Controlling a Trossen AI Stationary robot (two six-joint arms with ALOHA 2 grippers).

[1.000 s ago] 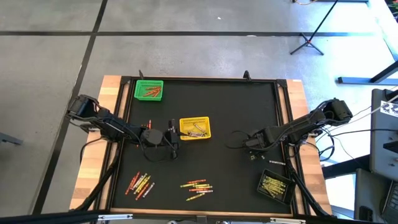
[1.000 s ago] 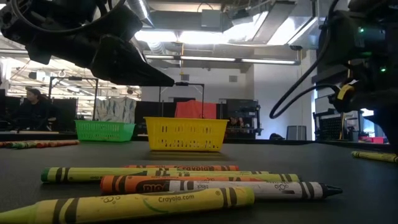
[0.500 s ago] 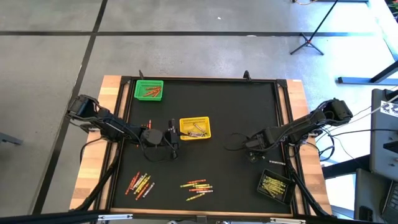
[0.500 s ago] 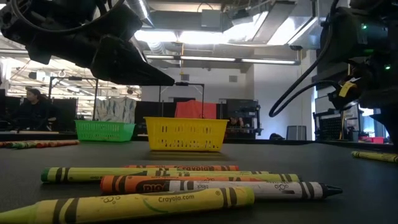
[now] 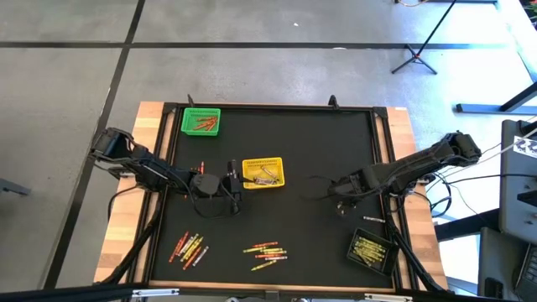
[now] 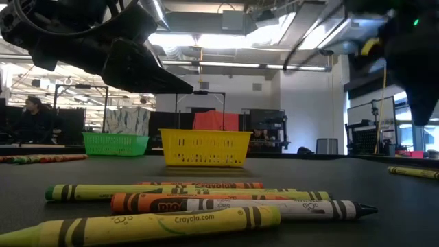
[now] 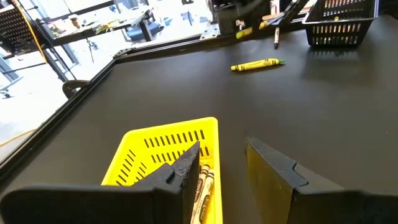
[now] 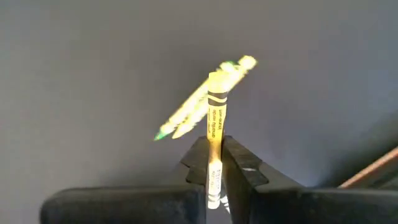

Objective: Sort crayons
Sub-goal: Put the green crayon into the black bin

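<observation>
Right of centre on the black worktop [image 5: 319, 126], our right gripper [image 8: 214, 163] has its fingers clenched on a yellow crayon [image 8: 214, 127]; a second yellow crayon [image 8: 193, 109] lies under it; our left gripper [image 7: 222, 163], fingers released and empty, hovers beside the yellow basket [image 5: 263, 172]; loose crayons [image 5: 267, 251] lie near the front edge.

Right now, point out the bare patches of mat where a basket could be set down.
Widest bare stretch: the far right of the mat, between the green basket and the right edge. Another lies between the yellow basket and the right end effector. Crowded: the near edge, with two crayon piles and the black basket.
</observation>
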